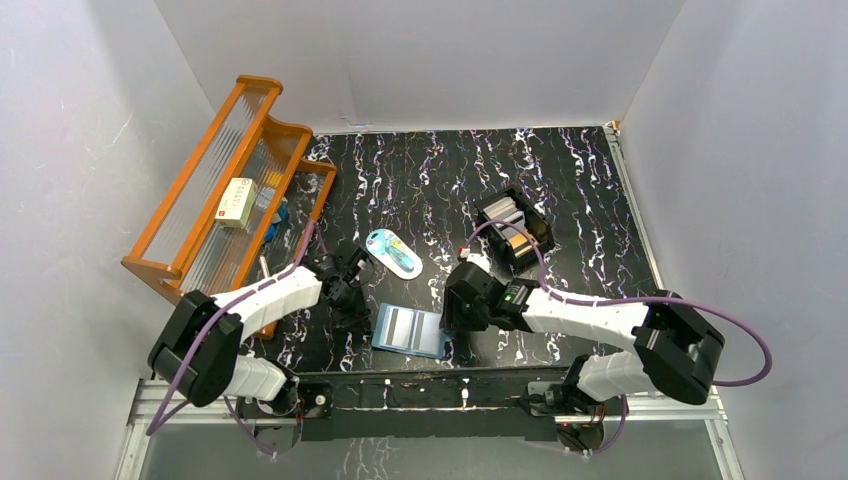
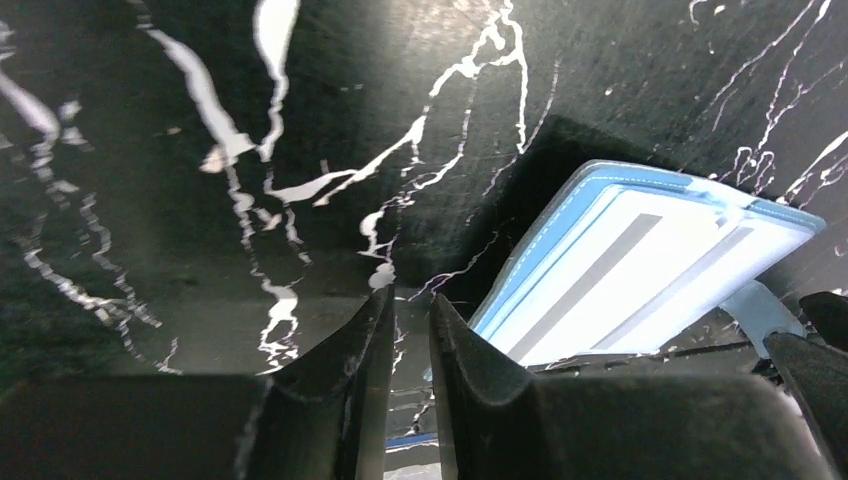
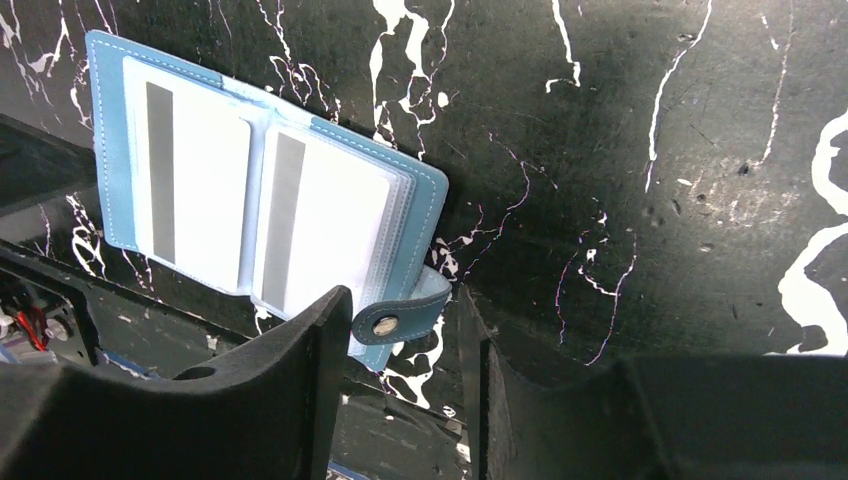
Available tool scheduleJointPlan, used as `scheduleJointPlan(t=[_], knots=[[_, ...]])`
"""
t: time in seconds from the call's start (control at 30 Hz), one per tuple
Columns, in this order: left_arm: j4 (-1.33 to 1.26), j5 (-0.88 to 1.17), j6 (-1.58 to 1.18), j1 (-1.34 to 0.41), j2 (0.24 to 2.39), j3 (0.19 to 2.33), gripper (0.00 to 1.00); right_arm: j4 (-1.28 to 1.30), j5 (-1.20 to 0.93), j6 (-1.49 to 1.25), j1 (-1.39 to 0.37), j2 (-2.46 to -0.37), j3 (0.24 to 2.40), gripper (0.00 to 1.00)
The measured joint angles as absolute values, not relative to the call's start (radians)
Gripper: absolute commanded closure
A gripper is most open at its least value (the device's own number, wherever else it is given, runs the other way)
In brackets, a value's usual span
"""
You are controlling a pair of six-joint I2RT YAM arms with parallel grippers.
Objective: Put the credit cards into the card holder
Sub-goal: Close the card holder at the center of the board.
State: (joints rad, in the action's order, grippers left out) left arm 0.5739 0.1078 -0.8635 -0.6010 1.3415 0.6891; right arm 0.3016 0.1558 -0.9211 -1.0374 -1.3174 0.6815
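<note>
Flanking the open card holder (image 1: 410, 330) at the tabletop's (image 1: 420, 180) near edge, both grippers empty.
Left gripper (image 2: 410, 310) nearly together, right gripper (image 3: 402, 300) apart around the snap tab (image 3: 385, 322); closing there could snag it and drag the holder. Two credit cards (image 3: 195, 180) pocketed; contact with the tab unclear.

matt stitched leather-look card holder (image 3: 262, 150), glossy clear plastic pockets (image 3: 330, 220), metal snap (image 3: 385, 324); matt black marbled table (image 3: 650, 150)

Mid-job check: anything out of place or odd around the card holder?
Nothing spilled or damaged. The card holder lies open, slightly askew to the table's near edge, its snap tab showing between the open right gripper's fingers.
</note>
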Motion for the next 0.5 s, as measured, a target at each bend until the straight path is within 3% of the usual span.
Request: scheduleJointPlan(t=[0.5], knots=[[0.178, 0.489, -0.933, -0.6, 1.26, 0.543, 0.8, 0.266, 0.17, -0.923, -1.033, -1.254, 0.622, 0.62]])
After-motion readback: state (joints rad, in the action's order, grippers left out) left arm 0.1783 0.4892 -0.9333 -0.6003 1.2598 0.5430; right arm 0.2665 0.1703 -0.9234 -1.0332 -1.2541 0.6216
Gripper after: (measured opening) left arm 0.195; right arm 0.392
